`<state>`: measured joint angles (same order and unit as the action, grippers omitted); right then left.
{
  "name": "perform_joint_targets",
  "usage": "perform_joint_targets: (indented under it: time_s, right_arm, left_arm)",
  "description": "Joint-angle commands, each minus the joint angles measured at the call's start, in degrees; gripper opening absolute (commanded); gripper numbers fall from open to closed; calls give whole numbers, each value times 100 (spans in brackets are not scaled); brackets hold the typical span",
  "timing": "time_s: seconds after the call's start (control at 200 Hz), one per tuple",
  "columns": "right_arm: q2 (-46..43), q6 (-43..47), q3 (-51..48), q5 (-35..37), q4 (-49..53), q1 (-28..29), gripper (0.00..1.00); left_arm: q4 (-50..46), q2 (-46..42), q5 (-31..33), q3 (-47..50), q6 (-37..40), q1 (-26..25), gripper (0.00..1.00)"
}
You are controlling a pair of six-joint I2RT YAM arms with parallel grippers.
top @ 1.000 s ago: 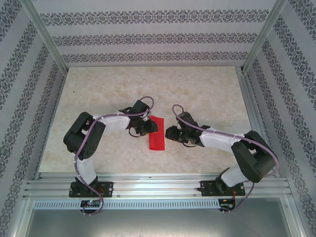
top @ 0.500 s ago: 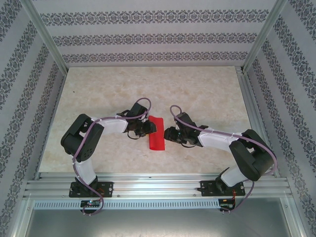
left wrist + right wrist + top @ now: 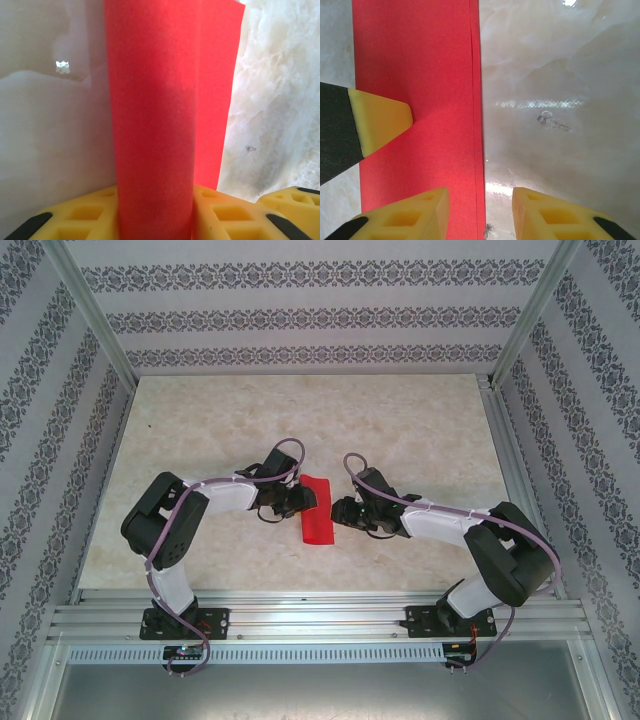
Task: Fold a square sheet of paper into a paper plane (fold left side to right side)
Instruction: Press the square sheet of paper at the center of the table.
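Observation:
The square sheet of paper (image 3: 318,522) lies mid-table, folded in half into a narrow red strip with no yellow showing. My left gripper (image 3: 302,498) sits at its left side. In the left wrist view a bulging red band of the paper (image 3: 150,100) runs up from between the yellow fingers (image 3: 85,212), touching both, with the left gripper (image 3: 155,202) still part open around it. The right wrist view shows the flat paper (image 3: 420,55), its two right edges nearly aligned, and a left fingertip (image 3: 382,122) resting on top. My right gripper (image 3: 479,192) is open, straddling that right edge.
The marble-patterned table top (image 3: 250,420) is walled by patterned panels at the back and both sides. An aluminium rail (image 3: 320,615) carrying both arm bases runs along the near edge. A small dark mark (image 3: 552,121) sits on the table right of the paper.
The left arm's elbow has dropped back toward the near left, and its gripper has shifted slightly along the paper's left side. The paper and the right arm have barely moved.

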<state>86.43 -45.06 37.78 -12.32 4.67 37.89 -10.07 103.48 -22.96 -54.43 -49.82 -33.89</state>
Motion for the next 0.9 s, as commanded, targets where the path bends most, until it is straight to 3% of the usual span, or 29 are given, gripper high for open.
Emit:
perform_joint_targets:
  time_s: [0.0,0.32,0.899]
  right_arm:
    - [19,-25,116,-3,-148,74,38]
    - [48,-38,124,-158,-365,85,37]
    - [817,-386,379,-661,-1198,373,24]
  left_arm:
    - [-665,-153,233,25,68,-66,36]
    - [-905,-201,297,-140,175,-66,38]
    - [-839,-137,268,-184,174,-66,42]
